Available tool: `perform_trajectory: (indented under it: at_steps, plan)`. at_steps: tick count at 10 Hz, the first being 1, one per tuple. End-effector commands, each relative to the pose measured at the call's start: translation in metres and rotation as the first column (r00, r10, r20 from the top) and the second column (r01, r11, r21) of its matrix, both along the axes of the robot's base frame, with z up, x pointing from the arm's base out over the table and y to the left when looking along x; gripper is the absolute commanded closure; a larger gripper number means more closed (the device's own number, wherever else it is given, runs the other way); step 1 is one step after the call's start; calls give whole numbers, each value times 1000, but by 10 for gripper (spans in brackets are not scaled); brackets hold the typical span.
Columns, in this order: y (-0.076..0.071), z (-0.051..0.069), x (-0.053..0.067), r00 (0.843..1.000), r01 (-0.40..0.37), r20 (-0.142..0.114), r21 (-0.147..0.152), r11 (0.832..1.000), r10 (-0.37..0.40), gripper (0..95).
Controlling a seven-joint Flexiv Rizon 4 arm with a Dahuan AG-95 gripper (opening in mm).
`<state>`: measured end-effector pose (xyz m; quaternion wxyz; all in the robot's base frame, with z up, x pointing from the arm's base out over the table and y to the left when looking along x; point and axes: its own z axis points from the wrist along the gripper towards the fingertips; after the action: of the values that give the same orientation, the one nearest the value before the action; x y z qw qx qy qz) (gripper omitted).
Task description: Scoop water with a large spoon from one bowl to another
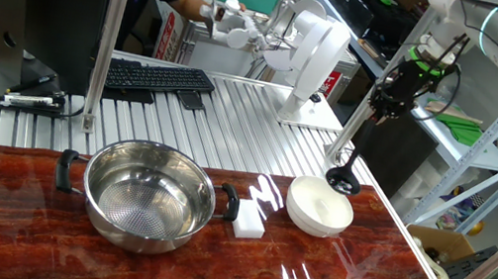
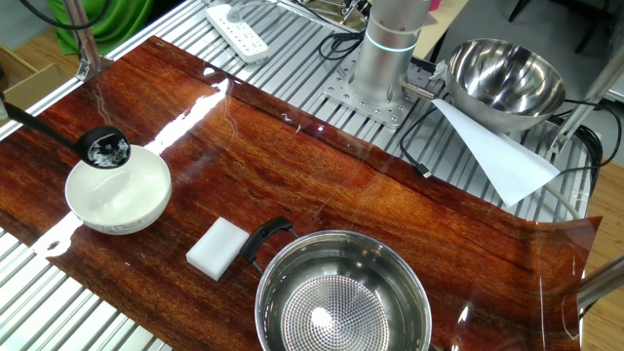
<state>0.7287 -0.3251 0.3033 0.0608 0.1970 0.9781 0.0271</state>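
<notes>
— Nearest the lens: steel bowl (image 2: 343, 297) with black side handles, dotted bottom, on the red-brown worktop (image 2: 322, 185). White block (image 2: 217, 247) just beside it.

— And the ladle (image 1: 343, 179)?

— Held high on its thin handle by the claw (image 1: 391, 100), closed round it. Cup tilted over the rim of the white bowl (image 2: 118, 189), holding water.

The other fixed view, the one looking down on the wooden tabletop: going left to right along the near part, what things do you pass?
Ladle cup at the white bowl's far-left rim → white bowl → white rectangular block → steel two-handled bowl.
</notes>
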Motion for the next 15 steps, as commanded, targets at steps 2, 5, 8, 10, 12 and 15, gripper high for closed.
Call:
perform_trajectory:
  at_steps: [2,5,8,10,12,15]
  plan:
    - [-1,1,2,1000,-9,-6,12,1000,9,950]
    - [-1,1,2,1000,-19,-13,25,999,20,950]
    - [-1,1,2,1000,-10,-14,19,1000,11,950]
    - [-1,1,2,1000,-11,-17,20,1000,11,950]
    - [0,1,2,1000,-9,-20,19,1000,9,950]
    - [2,1,3,1000,-9,-25,16,1000,10,950]
